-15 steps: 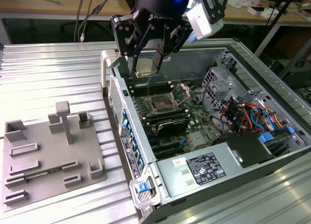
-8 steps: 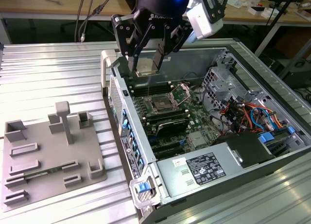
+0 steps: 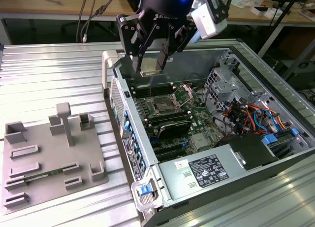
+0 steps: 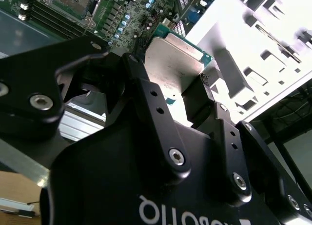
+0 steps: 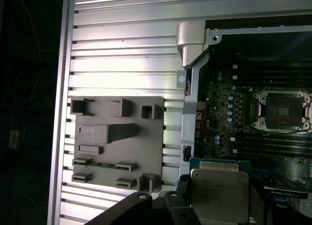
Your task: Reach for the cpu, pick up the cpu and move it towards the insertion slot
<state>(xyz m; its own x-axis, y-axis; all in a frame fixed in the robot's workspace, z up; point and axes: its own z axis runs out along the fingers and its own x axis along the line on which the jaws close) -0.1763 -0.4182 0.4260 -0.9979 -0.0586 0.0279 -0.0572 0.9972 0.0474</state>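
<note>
The gripper [image 3: 153,64], a black metal linkage with bolted joints, has its two fingers closed on opposite edges of the cpu [image 3: 149,65], a thin square chip with a dull silvery lid over a green edge; in the second wrist view the dark finger pads [image 4: 197,100] press against the side of the cpu [image 4: 173,64], and in the first wrist view the cpu [image 5: 218,194] sits flat between the black links. In the exterior view the held chip hangs in the air above the open computer case [image 3: 147,153], clear of the board and short of the insertion slot [image 3: 163,107], a square socket with a shiny metal frame, dark centre and thin wire lever on the green motherboard [image 3: 197,121]; the same insertion slot [image 5: 283,110] appears beyond the chip in the first wrist view. Towards the exterior view's left, a matte grey plastic tray [image 3: 44,163] with raised blocks and rectangular recesses lies on the ribbed aluminium table [image 3: 49,74].
</note>
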